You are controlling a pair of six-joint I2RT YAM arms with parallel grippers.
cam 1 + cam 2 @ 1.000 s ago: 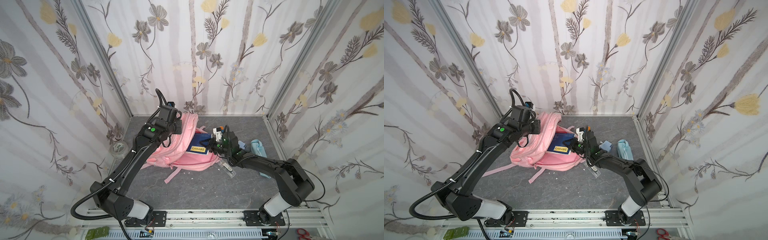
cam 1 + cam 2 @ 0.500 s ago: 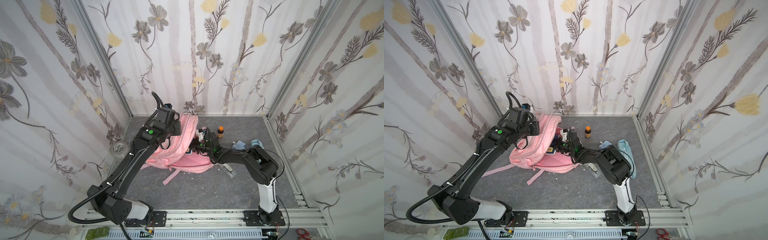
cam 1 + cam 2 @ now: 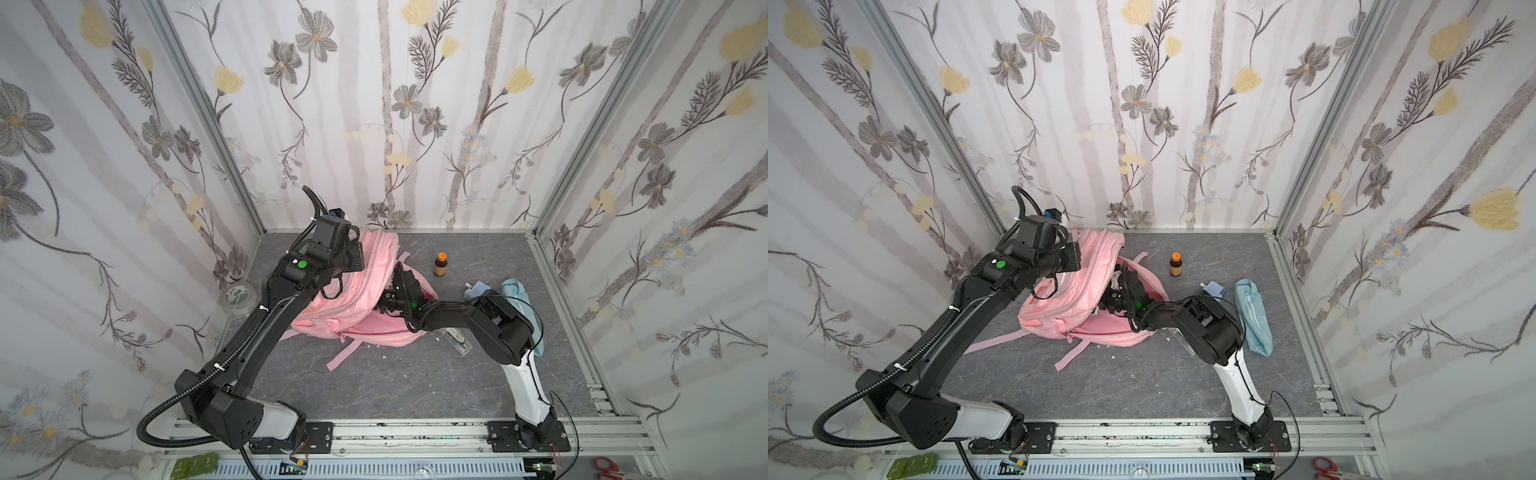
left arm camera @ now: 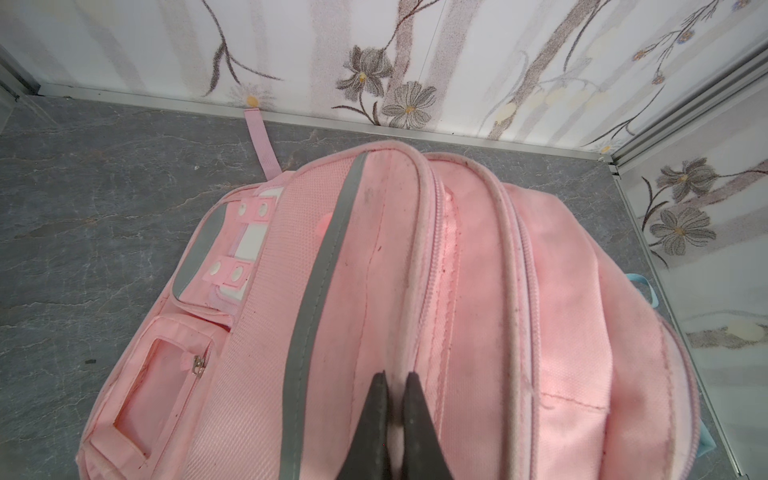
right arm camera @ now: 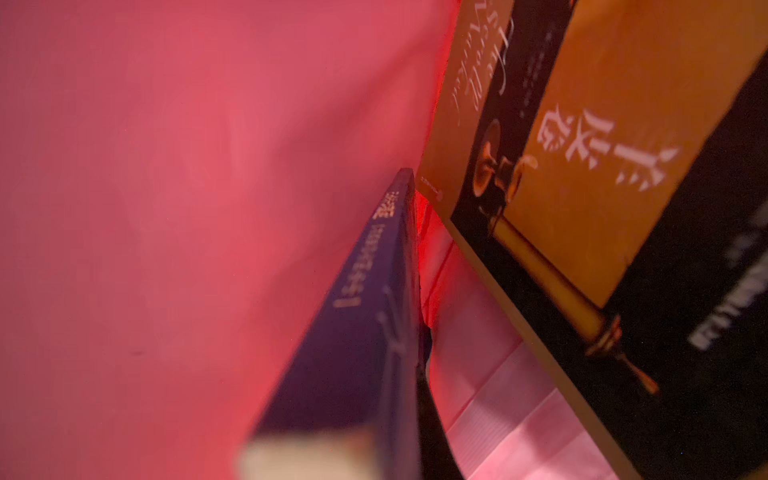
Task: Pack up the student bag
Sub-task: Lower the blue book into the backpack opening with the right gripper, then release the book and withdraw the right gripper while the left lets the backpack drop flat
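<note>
The student bag [image 3: 332, 318] [image 3: 1054, 309] lies on the grey counter [image 3: 395, 386] left of the middle, its top end close to the back wall, with loose straps trailing toward the front. The left end effector [image 4: 394, 380] is pinched shut on a pale piped edge of the bag's upper flap and holds that flap raised, so the main compartment gapes toward the right. The right arm reaches across into this gap. In both top views only its fingertips are hidden under the flap. From the right wrist view, the right end effector [image 5: 409, 345] sits inside the pink lining, and its one visible dark finger [image 5: 428, 399] presses against a thin blue book [image 5: 357, 332], which it appears to grip. A second book with an orange and black cover [image 5: 602, 187] stands just beside it. A small brown bottle [image 3: 440, 264] stands behind the bag's opening. A light-blue pouch [image 3: 1253, 318] lies well to the right.
</note>
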